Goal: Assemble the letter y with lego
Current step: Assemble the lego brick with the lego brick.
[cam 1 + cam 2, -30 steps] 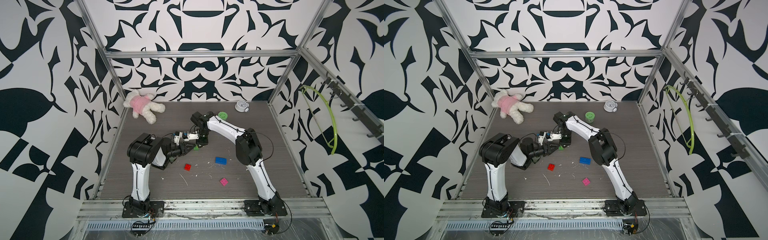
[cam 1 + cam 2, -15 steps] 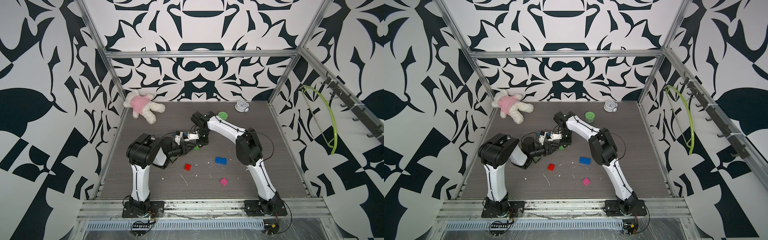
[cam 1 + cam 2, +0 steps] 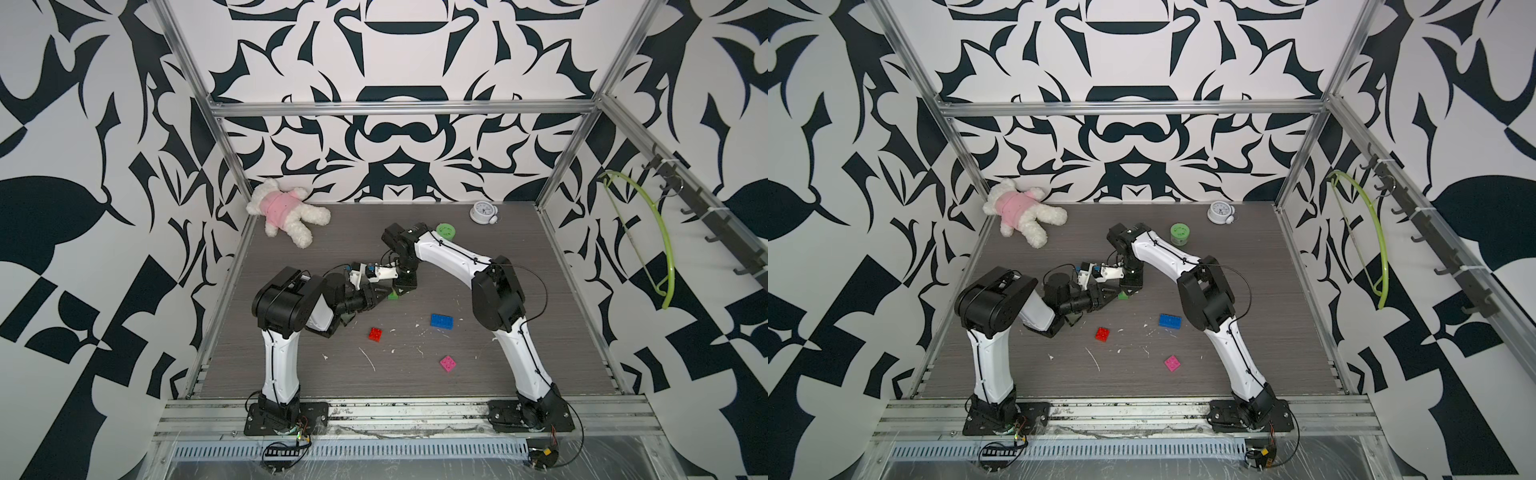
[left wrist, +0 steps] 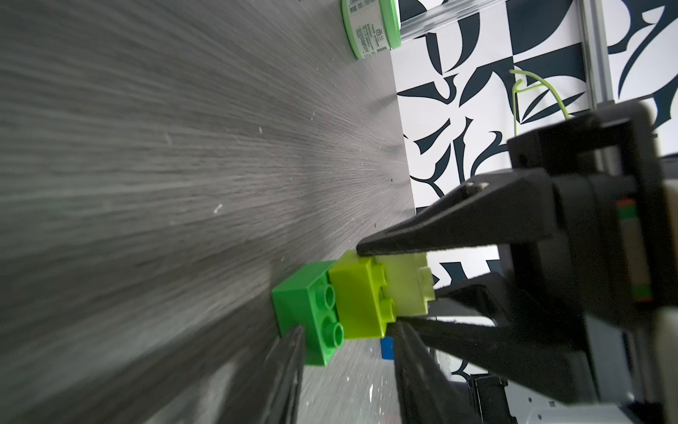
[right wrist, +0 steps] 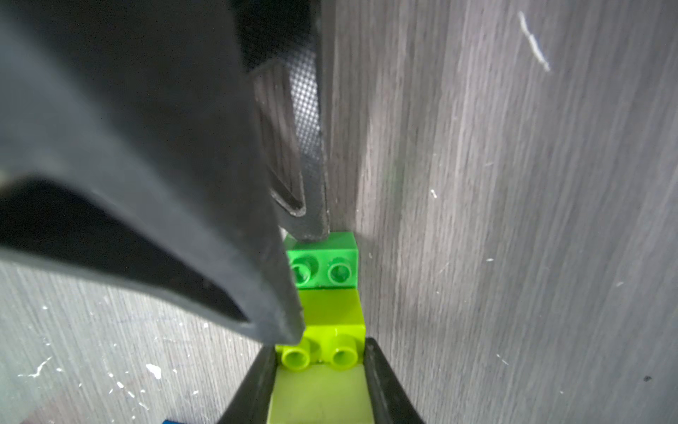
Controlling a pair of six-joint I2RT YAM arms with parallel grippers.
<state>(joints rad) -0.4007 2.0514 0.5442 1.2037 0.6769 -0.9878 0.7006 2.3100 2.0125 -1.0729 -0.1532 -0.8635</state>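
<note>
Bricks stand stacked three high on the grey tabletop: green brick at the base, middle lime brick on it, top lime brick above, each stepped so two studs show. Right gripper comes from above, clamped on the top lime brick. Left gripper reaches in low from the side, fingers apart, one tip at the green brick, the other beside the middle lime brick; whether it grips cannot be told. In both top views the grippers hide the lime bricks. Red brick, blue brick and pink brick lie loose among white scraps, apart from the stacked three. Green tub, alarm clock and plush toy sit toward the back.
</note>
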